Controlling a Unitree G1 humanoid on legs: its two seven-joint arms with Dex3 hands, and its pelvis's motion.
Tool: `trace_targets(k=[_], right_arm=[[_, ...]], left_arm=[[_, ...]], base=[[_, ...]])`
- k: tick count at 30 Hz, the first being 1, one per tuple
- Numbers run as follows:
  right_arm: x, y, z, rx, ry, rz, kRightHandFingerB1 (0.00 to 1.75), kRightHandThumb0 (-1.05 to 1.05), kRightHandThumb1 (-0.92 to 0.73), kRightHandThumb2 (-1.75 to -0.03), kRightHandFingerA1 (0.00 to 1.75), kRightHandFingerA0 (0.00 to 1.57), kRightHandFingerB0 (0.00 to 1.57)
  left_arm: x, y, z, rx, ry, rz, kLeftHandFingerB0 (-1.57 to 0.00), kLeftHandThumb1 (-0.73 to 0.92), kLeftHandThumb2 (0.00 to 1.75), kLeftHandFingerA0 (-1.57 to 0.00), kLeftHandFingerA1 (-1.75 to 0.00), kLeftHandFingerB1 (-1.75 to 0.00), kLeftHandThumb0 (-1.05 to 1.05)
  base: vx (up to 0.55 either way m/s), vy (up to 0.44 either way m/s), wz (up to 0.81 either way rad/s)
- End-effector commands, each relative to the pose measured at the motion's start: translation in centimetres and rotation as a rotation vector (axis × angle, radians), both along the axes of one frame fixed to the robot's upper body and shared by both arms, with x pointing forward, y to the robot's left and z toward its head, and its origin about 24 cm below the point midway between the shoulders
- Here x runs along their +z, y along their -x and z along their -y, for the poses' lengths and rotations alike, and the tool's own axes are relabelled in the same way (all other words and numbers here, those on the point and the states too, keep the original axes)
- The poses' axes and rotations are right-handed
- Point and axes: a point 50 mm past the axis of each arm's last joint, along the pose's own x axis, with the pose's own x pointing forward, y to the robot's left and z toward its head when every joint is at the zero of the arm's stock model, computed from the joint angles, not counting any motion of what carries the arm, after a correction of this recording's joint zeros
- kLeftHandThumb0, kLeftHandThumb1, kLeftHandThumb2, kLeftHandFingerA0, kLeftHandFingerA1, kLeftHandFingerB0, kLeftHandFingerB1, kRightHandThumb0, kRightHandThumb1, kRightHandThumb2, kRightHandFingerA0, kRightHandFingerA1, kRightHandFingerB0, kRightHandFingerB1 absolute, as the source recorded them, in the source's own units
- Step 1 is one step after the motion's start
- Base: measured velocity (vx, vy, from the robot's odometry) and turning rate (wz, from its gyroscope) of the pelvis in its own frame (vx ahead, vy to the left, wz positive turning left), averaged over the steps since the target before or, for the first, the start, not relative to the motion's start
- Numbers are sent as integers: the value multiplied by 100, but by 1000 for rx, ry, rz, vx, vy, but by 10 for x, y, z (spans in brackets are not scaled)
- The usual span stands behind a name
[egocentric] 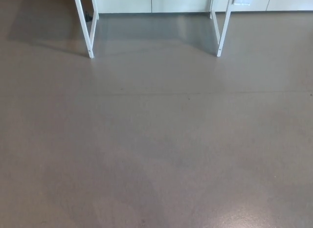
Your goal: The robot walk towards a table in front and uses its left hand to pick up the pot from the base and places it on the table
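Only the white legs of a table show at the top of the head view: a left leg (86, 27) and a right leg (224, 27). The tabletop, the pot and its base lie beyond the picture's upper edge. Neither of my hands nor any arm is in view.
Grey-brown floor (156, 140) fills nearly the whole picture, with a faint seam running across it. A pale wall or cabinet front (181, 2) stands behind the table legs. The table's shadow lies on the floor at the upper left.
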Motion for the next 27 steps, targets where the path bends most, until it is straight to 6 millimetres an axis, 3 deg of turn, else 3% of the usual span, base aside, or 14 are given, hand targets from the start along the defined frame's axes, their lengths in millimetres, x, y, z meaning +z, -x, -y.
trace_targets(k=[1, 13, 14, 17, 18, 19, 20, 23, 24, 27], right_arm=[[19, -3, 10, 37, 33, 177, 33, -36, -51, -55, 40, 50, 30], [17, 2, 13, 48, 42, 185, 34, -38, -52, -57, 41, 51, 31], [17, 2, 13, 48, 44, 185, 33, -39, -52, -56, 41, 50, 31], [16, 2, 13, 54, 48, 186, 34, -36, -52, -56, 41, 50, 30], [16, 3, 13, 56, 50, 186, 34, -36, -52, -56, 41, 50, 30], [16, 3, 13, 63, 56, 186, 34, -36, -53, -57, 41, 50, 30], [16, 3, 13, 65, 57, 185, 34, -37, -53, -57, 41, 49, 30], [15, 4, 13, 68, 59, 185, 34, -37, -53, -57, 41, 49, 30], [14, 6, 13, 62, 55, 180, 34, -36, -53, -57, 41, 50, 31], [14, 7, 13, 58, 52, 179, 33, -36, -52, -56, 40, 50, 31]], left_arm=[[18, -4, -10, -91, -32, 149, -32, 47, 54, -48, -39, -32, -22], [19, -1, -10, -108, -29, 164, -32, 48, 54, -48, -39, -32, -23], [20, -1, -11, -117, -34, 167, -18, 31, 82, -38, -59, -50, -18], [18, 0, -11, -109, -33, 162, -19, 32, 83, -38, -59, -50, -18], [18, 0, -11, -104, -31, 159, -19, 32, 83, -38, -59, -50, -18], [17, 1, -11, -105, -25, 157, -31, 48, 54, -48, -39, -32, -23], [17, 1, -11, -105, -25, 157, -18, 32, 82, -37, -59, -50, -17], [17, 1, -11, -105, -26, 158, -18, 32, 82, -37, -59, -50, -17], [17, 2, -11, -108, -21, 153, -31, 48, 54, -46, -39, -32, -22], [17, 3, -11, -110, -21, 152, -31, 48, 54, -47, -39, -32, -23]], base=[[0, 0, 0], [0, 0, 0], [0, 0, 0], [37, -52, 2], [-3, -29, 10], [-12, -30, 29], [-21, -24, 6], [-4, 4, -5], [-48, 102, -2], [46, 149, -15]])
